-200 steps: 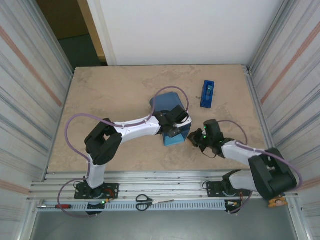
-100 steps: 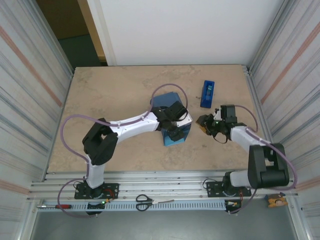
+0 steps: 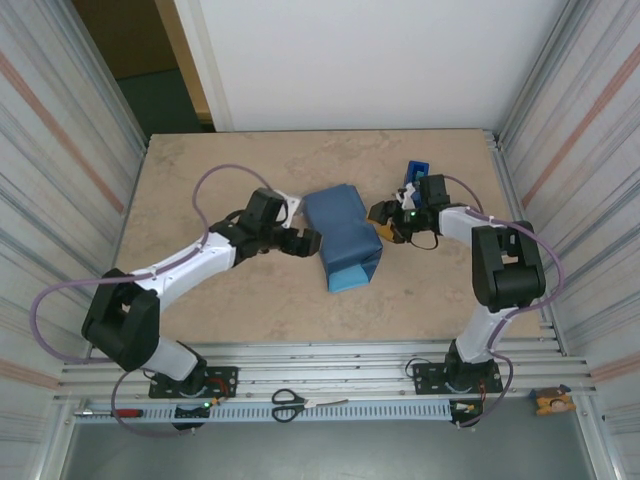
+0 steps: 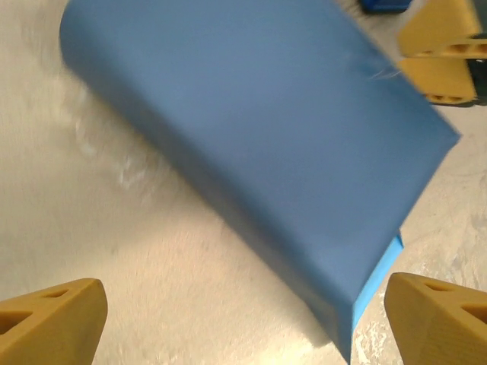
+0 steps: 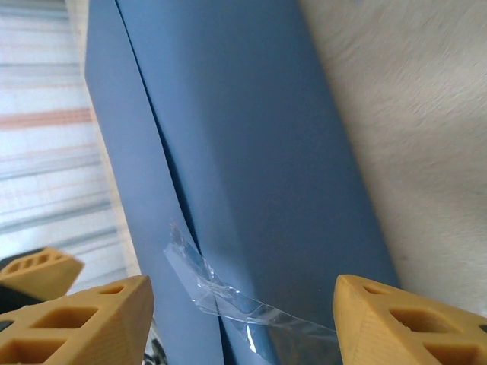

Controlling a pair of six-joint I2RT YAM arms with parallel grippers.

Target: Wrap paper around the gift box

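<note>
The paper (image 3: pixel 343 232) lies folded into a blue parcel at the table's middle, its near end (image 3: pixel 352 276) showing the lighter face. The gift box is hidden inside. A strip of clear tape (image 5: pixel 228 298) crosses the paper's seam (image 5: pixel 163 175). My left gripper (image 3: pixel 306 241) sits just left of the parcel, open, nothing between its fingers; in its wrist view the paper (image 4: pixel 251 137) lies ahead of the left gripper (image 4: pixel 247 327). My right gripper (image 3: pixel 384 220) is at the parcel's right edge, open and empty, and the right gripper (image 5: pixel 251 323) faces the taped seam.
A small blue tape dispenser (image 3: pixel 417 172) stands behind the right wrist. Scissors (image 3: pixel 289 403) and a red-handled screwdriver (image 3: pixel 112 412) lie on the rail at the near edge. Corrugated walls close both sides.
The left arm drew back off the parcel's top to its left side and opened wider. The right gripper swung from the near right up to the parcel's right edge and opened.
</note>
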